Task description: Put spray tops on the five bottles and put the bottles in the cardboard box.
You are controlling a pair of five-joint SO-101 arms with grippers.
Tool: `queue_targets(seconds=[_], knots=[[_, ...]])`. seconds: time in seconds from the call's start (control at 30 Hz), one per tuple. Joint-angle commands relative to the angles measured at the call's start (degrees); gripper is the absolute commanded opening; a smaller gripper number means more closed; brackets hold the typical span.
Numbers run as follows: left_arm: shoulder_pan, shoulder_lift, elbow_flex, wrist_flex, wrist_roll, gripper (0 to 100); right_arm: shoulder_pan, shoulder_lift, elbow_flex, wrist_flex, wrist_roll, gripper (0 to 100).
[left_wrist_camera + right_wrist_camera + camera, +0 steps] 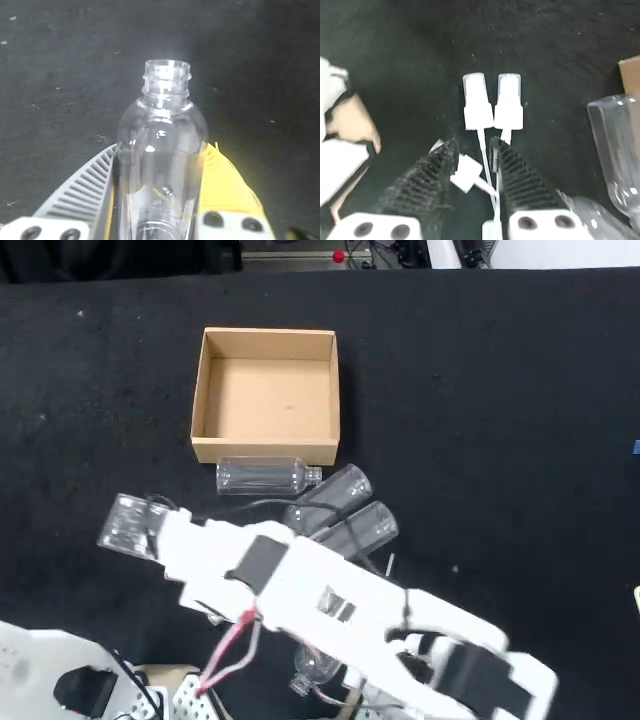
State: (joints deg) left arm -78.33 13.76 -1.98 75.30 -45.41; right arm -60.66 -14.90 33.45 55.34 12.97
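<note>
1. A bottle [161, 125] is pinched between the jaws of the left gripper [162, 150], with its open neck left free.
2. The right gripper [473, 145] has its jaws spread over loose spray tops [475, 102]. Contact apparently has not been made.
3. One top should be taken by its head, so the tube can be fed straight into the neck.
4. The cardboard box [205, 390] is kept for later.

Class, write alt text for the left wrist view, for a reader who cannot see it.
A clear bottle with a bare threaded neck and no spray top sits clamped in the left tool, between its grey finger and its yellow finger. Behind it lies the black table.
</note>
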Motion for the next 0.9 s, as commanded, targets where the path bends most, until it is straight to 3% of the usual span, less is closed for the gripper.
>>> queue_targets(seconds=[0.0,0.57,0.87], knots=[[-1.98,1.14,-5.76,-0.18,0.18,13,-1.05,5.05,-7.16,-2.90,-0.70,9.2],[-2.86,4.31,-10.86,0.18,0.09,13,-5.10,23.08,-17.19,-2.99,-2.64,9.2],[-3.56,4.57,-10.51,0.18,-2.90,13,-0.18,25.10,-17.19,-3.69,-0.18,9.3]])
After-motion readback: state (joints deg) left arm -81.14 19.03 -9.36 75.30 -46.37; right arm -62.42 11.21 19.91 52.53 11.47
